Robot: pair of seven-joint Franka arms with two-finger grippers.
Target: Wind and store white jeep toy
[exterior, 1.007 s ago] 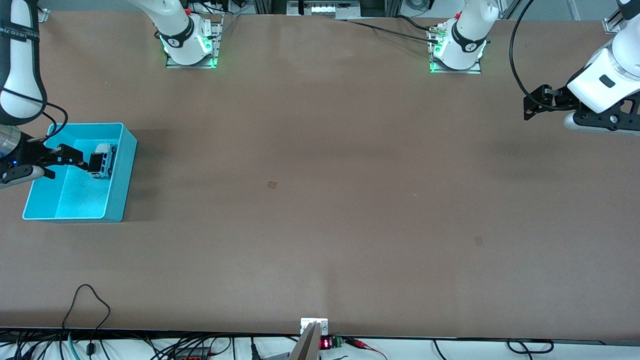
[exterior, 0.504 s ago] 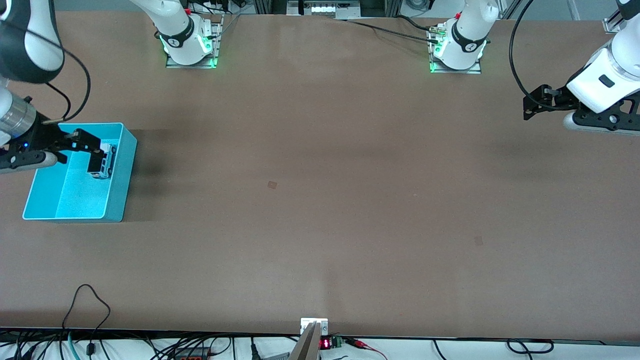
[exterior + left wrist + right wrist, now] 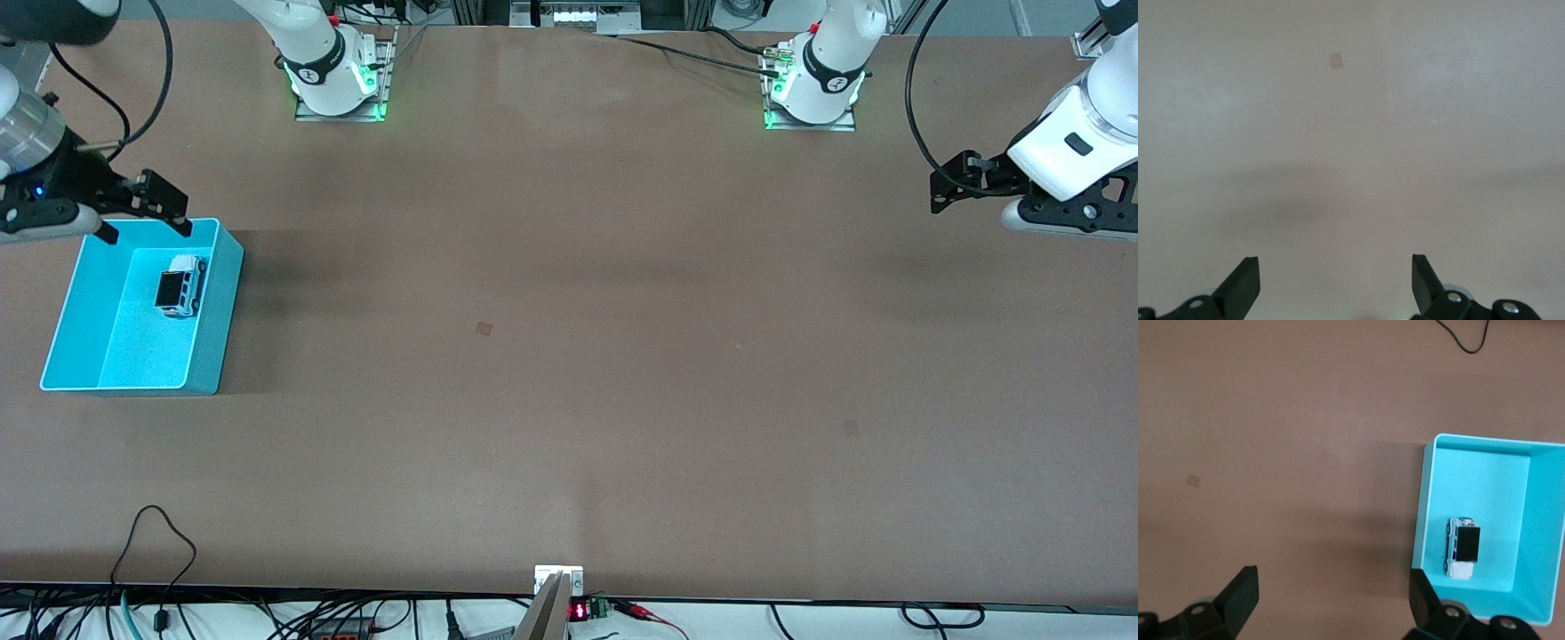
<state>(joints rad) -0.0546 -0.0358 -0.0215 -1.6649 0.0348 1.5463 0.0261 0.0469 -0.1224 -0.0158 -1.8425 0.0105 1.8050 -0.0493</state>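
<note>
The white jeep toy [image 3: 180, 285], with its black roof panel up, lies on the floor of the turquoise bin [image 3: 213, 342] at the right arm's end of the table. My right gripper [image 3: 140, 216] is open and empty, over the bin's edge that is farthest from the front camera. The right wrist view shows the jeep [image 3: 1462, 547] inside the bin [image 3: 1426, 513], off to the side of my open right gripper [image 3: 1331, 603]. My left gripper [image 3: 941, 188] waits open and empty over bare table at the left arm's end, and it also shows in the left wrist view [image 3: 1335, 287].
The two arm bases [image 3: 336, 84] [image 3: 813, 89] stand along the table's edge farthest from the front camera. A black cable [image 3: 156, 533] loops onto the nearest edge. Small patches [image 3: 484, 328] [image 3: 851, 428] mark the brown tabletop.
My right gripper rose out of the bin, away from the front camera. The jeep still rests in the bin. The left arm has not moved.
</note>
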